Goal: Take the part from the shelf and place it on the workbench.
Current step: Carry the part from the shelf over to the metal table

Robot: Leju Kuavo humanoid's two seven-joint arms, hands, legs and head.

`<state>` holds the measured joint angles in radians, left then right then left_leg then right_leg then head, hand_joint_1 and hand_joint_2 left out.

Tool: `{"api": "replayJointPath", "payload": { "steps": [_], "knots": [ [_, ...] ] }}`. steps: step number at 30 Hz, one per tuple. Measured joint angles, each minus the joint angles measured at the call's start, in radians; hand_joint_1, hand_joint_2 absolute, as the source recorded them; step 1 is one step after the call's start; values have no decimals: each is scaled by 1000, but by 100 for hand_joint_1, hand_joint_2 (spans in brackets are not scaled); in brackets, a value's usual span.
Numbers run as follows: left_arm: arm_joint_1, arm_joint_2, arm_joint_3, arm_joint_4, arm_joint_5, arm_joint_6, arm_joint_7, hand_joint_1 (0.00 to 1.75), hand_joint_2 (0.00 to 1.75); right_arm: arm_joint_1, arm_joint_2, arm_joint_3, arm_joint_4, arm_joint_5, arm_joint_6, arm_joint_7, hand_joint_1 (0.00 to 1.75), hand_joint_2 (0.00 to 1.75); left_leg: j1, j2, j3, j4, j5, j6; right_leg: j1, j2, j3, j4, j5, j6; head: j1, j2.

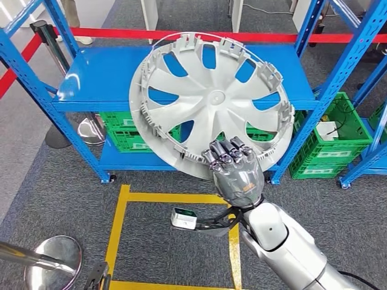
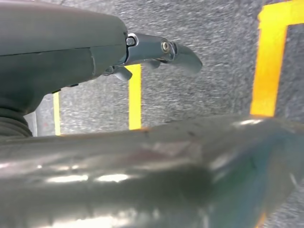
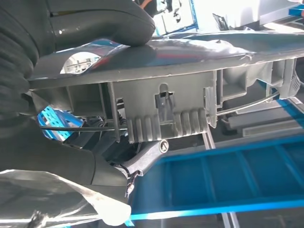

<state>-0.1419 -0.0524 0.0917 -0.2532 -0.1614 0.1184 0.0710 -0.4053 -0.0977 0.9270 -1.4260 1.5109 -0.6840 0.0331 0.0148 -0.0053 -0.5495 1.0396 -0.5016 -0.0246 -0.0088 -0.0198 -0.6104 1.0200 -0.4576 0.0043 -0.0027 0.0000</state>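
The part is a large grey wheel cover (image 1: pixel 214 99) with curved spokes, its clip-lined inner side toward me. It hangs tilted in the air in front of the blue shelf (image 1: pixel 100 75). My right hand (image 1: pixel 235 169) grips its lower rim, fingers curled over the edge. In the right wrist view the thick thumb (image 3: pixel 107 23) presses on one side of the wheel cover's rim (image 3: pixel 172 109), and a dark finger (image 3: pixel 150 154) lies under the ribbed clips. My left hand (image 2: pixel 107 52) hangs low over the grey carpet with a finger stretched out, holding nothing.
Green crates sit on the lower shelf level (image 1: pixel 123 130) and at the right (image 1: pixel 337 142). A yellow taped square (image 1: pixel 121 217) marks the carpet before the shelf. A red barrier rope (image 1: pixel 114 33) runs behind. Chrome stanchion bases stand at the left (image 1: pixel 57 260), (image 1: pixel 89 130).
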Motion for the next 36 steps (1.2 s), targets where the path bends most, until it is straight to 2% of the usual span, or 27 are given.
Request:
{"api": "replayJointPath", "payload": {
  "steps": [3,4,5,6,8,9,10,11,13,15,16,17,19,20,21,23,24,25,26,27,29,31,32,33,34,35,36],
  "knots": [
    [-3,1,7,0,-4,-3,-3,0,0,-2,0,-2,-6,0,0,-9,175,175,-6,-1,-3,-22,6,22,-3,0,-15,3,15,23,0,0],
    [-4,0,8,0,-6,-5,-3,0,0,-2,0,-3,-7,-1,0,-11,175,175,-5,1,-7,-26,14,31,-4,1,-21,7,8,30,0,0],
    [-5,-1,9,0,-8,-6,-3,0,0,-4,0,-3,-8,-1,0,-14,175,175,-4,2,-14,-29,24,41,-5,4,-31,24,-14,34,2,0],
    [-7,-2,9,0,-9,-8,-4,0,0,-5,0,-3,-9,-1,0,-15,175,175,-3,4,-22,-32,34,50,-5,7,-45,60,-52,37,4,0],
    [-9,-2,9,0,-12,-9,-4,0,0,-8,0,-3,-10,-1,0,-17,175,175,-6,4,-45,-31,52,58,-6,12,-80,186,-142,40,7,0],
    [-10,-3,10,0,-14,-9,-4,0,0,-9,0,-3,-10,-1,0,-17,175,175,-8,5,-58,-30,62,58,-6,14,-90,245,-167,41,7,0],
    [-10,-4,10,0,-17,-10,-3,0,0,-10,0,-4,-10,-1,0,-17,175,175,-9,4,-71,-28,71,58,-6,15,-89,281,-168,42,7,0],
    [-10,-4,10,0,-19,-10,-3,0,0,-10,0,-4,-10,-1,0,-17,175,175,-10,4,-84,-26,80,57,-6,15,-74,282,-149,41,8,0],
    [-12,-5,10,-1,-22,-10,-3,0,0,-11,0,-4,-11,-1,0,-17,175,175,-11,3,-107,-22,98,51,-7,17,4,190,-95,38,7,0],
    [-15,-5,10,-1,-25,-10,-2,0,0,-14,0,-7,-13,-1,0,-17,175,175,-13,0,-124,-20,118,42,-5,23,103,49,-89,34,6,0],
    [-16,-4,10,-2,-26,-10,-2,0,0,-15,0,-8,-14,-1,0,-17,175,175,-13,-1,-129,-21,130,36,-3,26,131,1,-96,32,7,0],
    [-16,-5,10,-2,-26,-10,-2,0,0,-16,0,-9,-15,-1,0,-17,175,175,-12,-2,-133,-26,143,30,1,28,140,-23,-99,29,6,0],
    [-14,-5,10,-1,-27,-10,-1,0,0,-16,0,-10,-16,-1,0,-17,175,175,-7,-3,-143,-33,155,18,3,25,119,-29,-78,15,7,0],
    [-11,-5,10,-1,-27,-10,0,0,0,-17,0,-11,-16,-1,0,-17,175,175,-5,-2,-151,-23,134,12,3,22,107,-30,-66,5,6,0],
    [-9,-5,10,-1,-27,-10,1,0,0,-17,0,-11,-16,-1,0,-16,175,175,-5,-2,-160,7,91,7,1,19,94,-31,-52,-5,5,0],
    [-9,-7,11,-1,-28,-11,2,0,0,-17,0,-12,-17,0,-1,-15,175,175,-4,0,-181,132,-24,1,4,14,64,-29,-25,-18,3,0],
    [-10,-8,11,-1,-28,-12,3,0,0,-16,0,-13,-16,0,-1,-15,175,175,-4,0,-189,203,-61,0,6,12,45,-27,-12,-20,3,0],
    [-11,-9,11,-1,-29,-12,3,0,0,-15,0,-13,-16,0,-1,-14,175,175,-4,0,-187,256,-72,0,8,11,26,-25,2,-20,3,0],
    [-12,-9,11,-1,-30,-13,3,0,0,-15,0,-13,-16,0,-1,-13,175,175,-5,0,-173,278,-59,1,9,9,7,-21,14,-20,3,0],
    [-13,-9,11,-1,-32,-14,4,0,0,-15,0,-13,-16,0,-1,-11,175,175,-6,0,-142,266,-32,4,10,9,-13,-17,26,-20,3,0],
    [-15,-9,11,-1,-36,-16,6,0,0,-15,0,-15,-16,0,-1,-9,175,175,-10,0,-58,180,11,13,11,8,-44,-9,46,-19,3,0],
    [-20,-9,10,-2,-40,-17,7,0,0,-15,0,-17,-17,0,-1,-7,175,175,-15,1,36,48,-13,22,11,8,-63,-4,63,-13,3,0],
    [-23,-9,10,-3,-42,-18,7,0,0,-14,0,-19,-17,1,-2,-6,175,175,-17,1,66,-2,-30,26,11,6,-68,-5,73,-9,4,0],
    [-25,-9,10,-3,-44,-18,7,0,0,-14,0,-21,-17,1,-2,-5,175,175,-21,1,86,-41,-44,30,10,5,-71,-8,85,-4,3,0],
    [-26,-10,10,-4,-46,-18,8,0,0,-14,0,-22,-17,1,-2,-4,175,175,-23,0,90,-59,-43,33,9,3,-72,-13,97,2,2,0],
    [-26,-11,10,-4,-47,-19,8,0,0,-13,-1,-23,-17,1,-2,-3,175,175,-23,1,81,-59,-29,38,7,2,-75,-18,105,8,2,0],
    [-26,-12,10,-4,-48,-20,9,0,0,-13,-1,-23,-17,1,-2,-3,175,175,-22,3,72,-64,-15,46,6,5,-82,-14,95,13,1,0]
  ]
}}
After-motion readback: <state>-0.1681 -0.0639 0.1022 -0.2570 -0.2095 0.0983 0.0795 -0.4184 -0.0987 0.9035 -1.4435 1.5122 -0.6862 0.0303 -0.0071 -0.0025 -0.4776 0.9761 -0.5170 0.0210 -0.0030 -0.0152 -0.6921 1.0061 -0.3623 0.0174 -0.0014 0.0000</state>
